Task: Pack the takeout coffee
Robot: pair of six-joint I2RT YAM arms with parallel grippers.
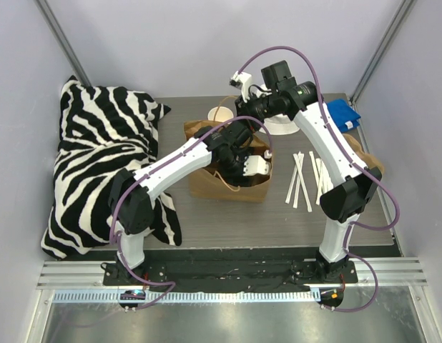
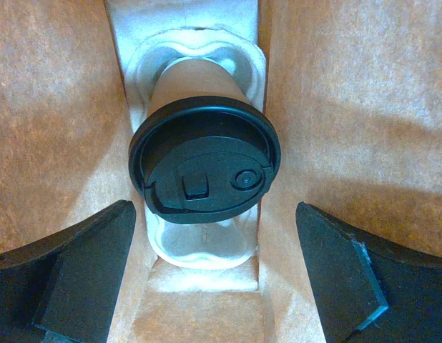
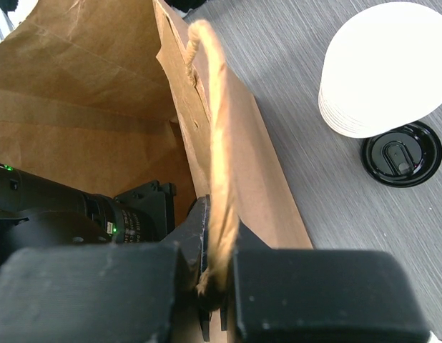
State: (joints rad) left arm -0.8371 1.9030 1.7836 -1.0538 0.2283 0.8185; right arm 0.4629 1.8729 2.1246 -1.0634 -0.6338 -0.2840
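Note:
The takeout coffee, a cream cup with a black lid, stands in a pale moulded-pulp tray at the bottom of the brown paper bag. My left gripper is inside the bag, open and empty, with its fingers on either side just above the lid. In the top view the left gripper hides the cup. My right gripper is shut on the bag's twine handle at the bag's far rim, and it also shows in the top view.
A stack of lidless cream cups and a loose black lid sit behind the bag. White sticks lie right of the bag, a blue item at the back right. A zebra-print cushion fills the left side.

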